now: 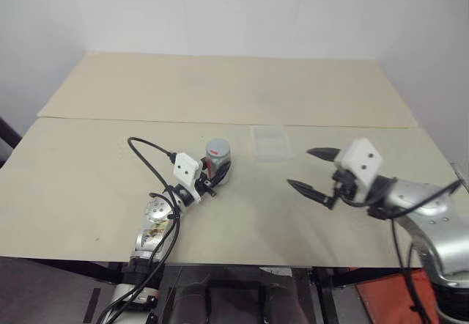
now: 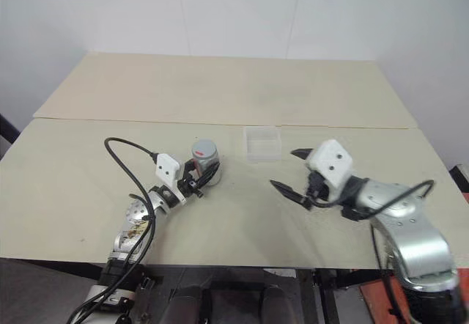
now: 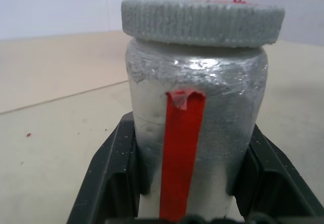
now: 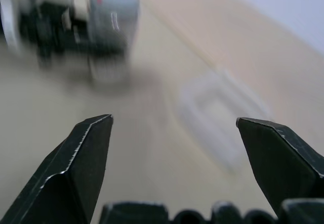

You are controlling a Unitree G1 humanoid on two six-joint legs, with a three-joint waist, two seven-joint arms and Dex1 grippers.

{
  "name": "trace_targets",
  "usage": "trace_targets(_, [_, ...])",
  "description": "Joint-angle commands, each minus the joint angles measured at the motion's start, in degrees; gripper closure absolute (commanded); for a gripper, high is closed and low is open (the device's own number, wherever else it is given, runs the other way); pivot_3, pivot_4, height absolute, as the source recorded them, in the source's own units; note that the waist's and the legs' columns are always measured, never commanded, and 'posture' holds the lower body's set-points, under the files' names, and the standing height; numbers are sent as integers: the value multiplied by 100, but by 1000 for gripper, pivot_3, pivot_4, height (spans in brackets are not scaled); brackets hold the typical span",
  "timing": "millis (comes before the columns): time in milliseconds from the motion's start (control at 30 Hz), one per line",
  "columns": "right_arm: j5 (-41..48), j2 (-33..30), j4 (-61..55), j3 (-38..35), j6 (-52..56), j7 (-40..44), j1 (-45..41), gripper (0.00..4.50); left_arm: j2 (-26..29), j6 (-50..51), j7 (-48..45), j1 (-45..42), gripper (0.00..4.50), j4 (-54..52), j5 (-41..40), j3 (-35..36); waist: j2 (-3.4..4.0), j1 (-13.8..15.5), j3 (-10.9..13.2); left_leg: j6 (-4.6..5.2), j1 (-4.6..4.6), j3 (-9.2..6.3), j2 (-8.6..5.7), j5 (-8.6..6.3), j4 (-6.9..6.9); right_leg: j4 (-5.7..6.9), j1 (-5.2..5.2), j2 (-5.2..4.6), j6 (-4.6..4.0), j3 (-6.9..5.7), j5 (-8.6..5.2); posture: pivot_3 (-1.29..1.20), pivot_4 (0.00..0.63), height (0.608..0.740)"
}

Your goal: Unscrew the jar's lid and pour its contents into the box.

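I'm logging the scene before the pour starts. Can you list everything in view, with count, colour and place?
jar: one, silvery body with a red strip, upright on the table, left of the box.
lid: one, grey, ribbed edge, on top of the jar.
box: one, clear plastic, on the table right of the jar, apart from it.
table: one, beige, two boards, against a white wall.
left claw: one, black fingers, shut on the jar's body.
right claw: one, black fingers, open, above the table near the box, holding nothing.
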Motion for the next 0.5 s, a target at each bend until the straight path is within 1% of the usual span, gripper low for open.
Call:
trace_targets(33, [-166,582,-125,545,196,-598,-466,0,45,-126,-81,-151,2568,-310,-28,-51,1,-5,0,0,-1,-1,1,0,0,0,-1,0,-1,0,1,0,150,740])
trace_targets(133, [-465,1114,172,983,65,-955,-776,0,57,-105,-117,-149,2568,-424,-81,-72,1,14,-1,0,-3,-1,-1,0,0,0,-1,-2,0,-4,1,0,150,740])
trace_targets(233, [-599,1646,536,1164,-62,-1242,-990,0,33,-82,-102,-98,2568,-557,-89,-104,1,27,-1,0,-5,1,-3,1,0,-1,-2,-5,1,-5,2,0,150,740])
trace_targets(333, [-813,1892,897,1331,-218,-1300,-1172,0,18,-156,-107,-23,2568,-628,-29,-165,2,25,-1,-1,-5,3,-2,1,0,-1,-2,-5,1,-5,2,0,150,740])
trace_targets(500, [-1021,2121,1423,1450,-460,-1257,-1439,0,-5,-179,-98,50,2568,-715,-1,-256,2,0,-1,0,-5,3,0,1,0,2,-5,-2,1,-5,3,0,150,740])
